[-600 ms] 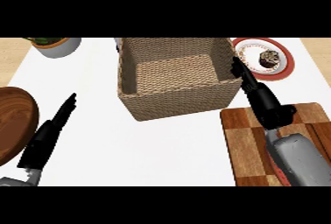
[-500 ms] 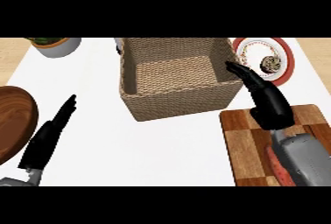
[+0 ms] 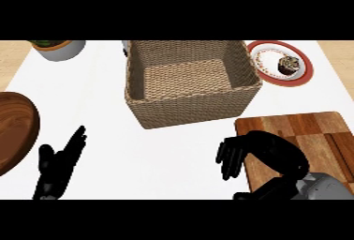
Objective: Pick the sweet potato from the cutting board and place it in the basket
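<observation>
Left hand (image 3: 59, 166) sits low w/ fingers straight and relaxed, resting, holding nothing. Just to its left a round wooden board (image 3: 14, 129) runs off the view's edge; well ahead of it a grey pot (image 3: 61, 48) w/ something green inside.

Basket (image 3: 190, 110) stands up ahead, between the two hands, and nothing shows on its woven floor, so the placing isn't done.

Right hand (image 3: 266, 157) hangs w/ fingers curled downward over the near left corner of the cutting board (image 3: 304, 129), fingertips past the board's edge above the white counter (image 3: 166, 154). Can't tell if the curl encloses anything; no sweet potato shows anywhere, not on the bare part of the board, not in the basket, not on the counter. Either hidden under the palm or out of view.

Ahead of the right hand, beyond the board, a red-rimmed plate (image 3: 266, 75) w/ a dark lumpy item (image 3: 288, 64).

Judgement: pick unconfirmed at best; carry to the basket and release both left.
</observation>
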Controlling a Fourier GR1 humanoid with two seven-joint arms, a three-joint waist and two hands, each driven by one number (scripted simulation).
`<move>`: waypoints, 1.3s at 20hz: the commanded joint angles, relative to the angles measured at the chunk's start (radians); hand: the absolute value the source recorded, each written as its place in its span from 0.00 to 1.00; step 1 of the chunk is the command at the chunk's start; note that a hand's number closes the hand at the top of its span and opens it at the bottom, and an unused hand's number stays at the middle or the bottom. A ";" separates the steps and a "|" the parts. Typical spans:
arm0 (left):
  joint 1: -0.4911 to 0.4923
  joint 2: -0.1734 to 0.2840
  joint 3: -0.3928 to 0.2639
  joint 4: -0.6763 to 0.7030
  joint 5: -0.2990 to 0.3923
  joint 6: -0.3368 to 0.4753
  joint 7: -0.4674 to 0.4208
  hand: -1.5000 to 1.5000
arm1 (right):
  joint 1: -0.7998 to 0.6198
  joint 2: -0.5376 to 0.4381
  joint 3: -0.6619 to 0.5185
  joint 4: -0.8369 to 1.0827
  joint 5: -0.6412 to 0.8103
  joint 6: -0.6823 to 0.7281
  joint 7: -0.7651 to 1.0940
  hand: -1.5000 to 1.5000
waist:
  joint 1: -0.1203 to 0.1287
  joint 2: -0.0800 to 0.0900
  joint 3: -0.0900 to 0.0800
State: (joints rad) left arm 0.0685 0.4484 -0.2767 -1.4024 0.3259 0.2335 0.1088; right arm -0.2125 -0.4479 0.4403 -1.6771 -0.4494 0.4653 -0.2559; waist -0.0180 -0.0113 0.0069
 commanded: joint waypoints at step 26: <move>0.076 -0.026 0.017 0.038 0.004 -0.028 0.042 0.50 | -0.055 -0.994 -0.638 -0.126 0.323 0.510 -0.107 0.00 | 0.014 0.012 -0.007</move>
State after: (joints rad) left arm 0.0921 0.4296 -0.2446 -1.4314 0.3315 0.2208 0.1385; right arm -0.2564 -1.3547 -0.1509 -1.8526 -0.1642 0.8258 -0.2597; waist -0.0103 -0.0072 0.0070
